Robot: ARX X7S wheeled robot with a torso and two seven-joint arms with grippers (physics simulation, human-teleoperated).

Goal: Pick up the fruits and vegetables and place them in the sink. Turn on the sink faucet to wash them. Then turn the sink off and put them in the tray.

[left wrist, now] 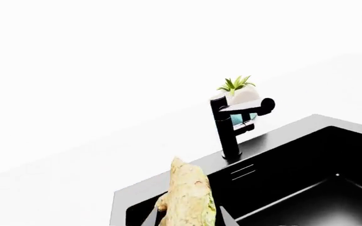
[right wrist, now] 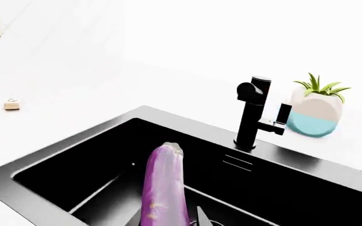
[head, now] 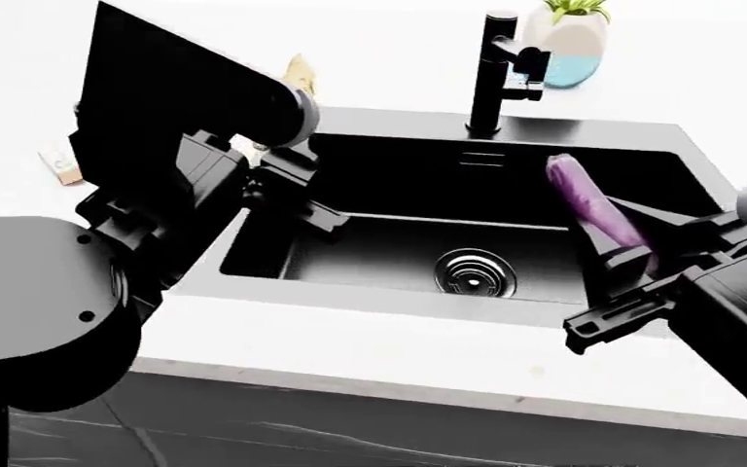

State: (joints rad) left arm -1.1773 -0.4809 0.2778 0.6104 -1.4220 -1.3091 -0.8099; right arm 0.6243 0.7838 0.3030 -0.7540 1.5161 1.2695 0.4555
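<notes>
- The sink (head: 387,243) is a big black basin set in the white counter (head: 347,336). Its round chrome drain strainer (head: 474,272) lies at the middle of the floor, and nothing else is seen on the floor of the basin.
- The left arm (head: 153,146) reaches over the left edge of the sink. The left gripper (left wrist: 190,217) is closed on the ginger root (left wrist: 187,195), which stands up between the fingers, above the left rim of the basin.
- The right gripper (head: 626,255) is over the right part of the basin. It is clamped on the eggplant (right wrist: 165,186), and the purple body points up and away from the fingers, above the open sink and not touching it.
- The sink faucet (head: 493,73) stands upright on the back rim of the sink, behind the drain.
- A white and blue plant pot (right wrist: 316,113) with green leaves is just beside the faucet on the counter.
- A small snack packet (head: 59,165) lies on the counter, to the left of the sink, partly hidden by the left arm.
</notes>
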